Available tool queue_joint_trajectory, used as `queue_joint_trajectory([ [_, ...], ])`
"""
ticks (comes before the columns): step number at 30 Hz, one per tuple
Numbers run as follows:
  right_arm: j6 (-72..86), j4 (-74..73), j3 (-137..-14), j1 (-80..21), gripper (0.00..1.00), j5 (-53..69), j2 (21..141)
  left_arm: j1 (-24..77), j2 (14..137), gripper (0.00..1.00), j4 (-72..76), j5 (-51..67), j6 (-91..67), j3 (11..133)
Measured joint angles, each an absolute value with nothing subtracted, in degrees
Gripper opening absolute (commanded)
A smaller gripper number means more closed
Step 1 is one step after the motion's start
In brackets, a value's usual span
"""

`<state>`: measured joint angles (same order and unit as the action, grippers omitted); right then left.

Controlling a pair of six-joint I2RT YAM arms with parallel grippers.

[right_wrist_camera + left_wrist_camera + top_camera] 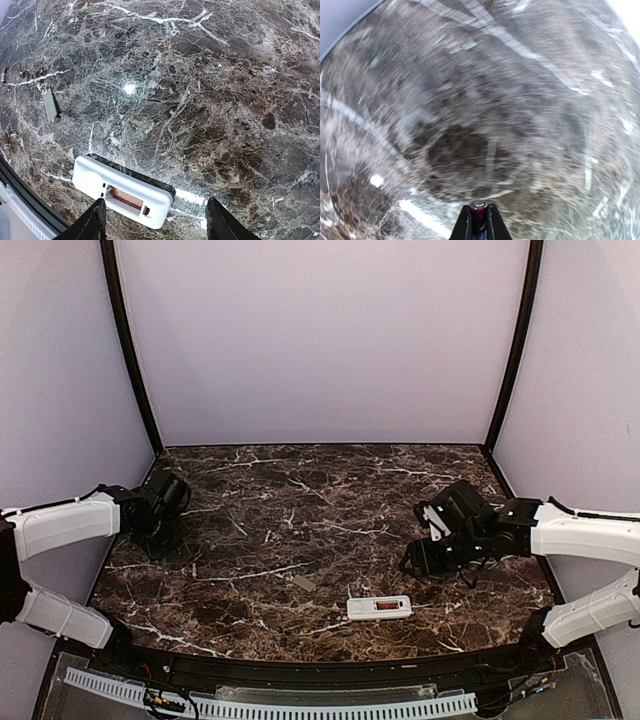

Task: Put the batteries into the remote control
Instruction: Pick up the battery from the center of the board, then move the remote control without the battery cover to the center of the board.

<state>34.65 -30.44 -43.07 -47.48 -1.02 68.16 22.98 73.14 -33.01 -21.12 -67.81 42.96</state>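
Lower centre of top view: remote [379,608] lies back-up on marble table [300,500], with first battery [384,608] seated in open bay. Grey flat piece [305,583] rests just upper left of remote, not touching. Right gripper [156,201] hangs near remote, up and right of it in top view, fingers spread wide. Left gripper [479,220], middle left of top view, pinches second battery [479,209], metal tip outward; its wrist view is motion-blurred.

table [300,500]: glossy marble | remote control [92,179]: smooth white plastic
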Motion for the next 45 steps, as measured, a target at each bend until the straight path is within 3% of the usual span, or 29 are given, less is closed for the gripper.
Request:
queue_joint_trajectory([
  [7, 35.38, -28.47, -42.28, -43.29, 0.64, 4.71, 68.16, 35.31, 66.72, 0.02, -22.2, -24.36, -46.61, 45.71],
  [17, 38.5, -24.75, -34.52, -41.85, 0.63, 19.79, 73.69, 42.83, 62.15, 0.0, -6.07, -13.39, -22.15, 45.54],
  [31, 37.69, -15.07, -35.24, -43.9, 0.55, 29.69, 83.46, 48.14, 61.95, 0.0, -3.42, -6.61, -13.63, 45.54],
  [40, 34.89, -15.14, -42.3, -50.7, 0.4, 28.73, 91.26, 48.73, 61.95, 0.0, -3.4, -6.13, -12.29, 45.54],
  [45, 34.85, -15.53, -44.71, -54.39, 0.36, 28.01, 93.56, 50.3, 61.95, 0.0, -3.49, -5.76, -11.2, 45.54],
])
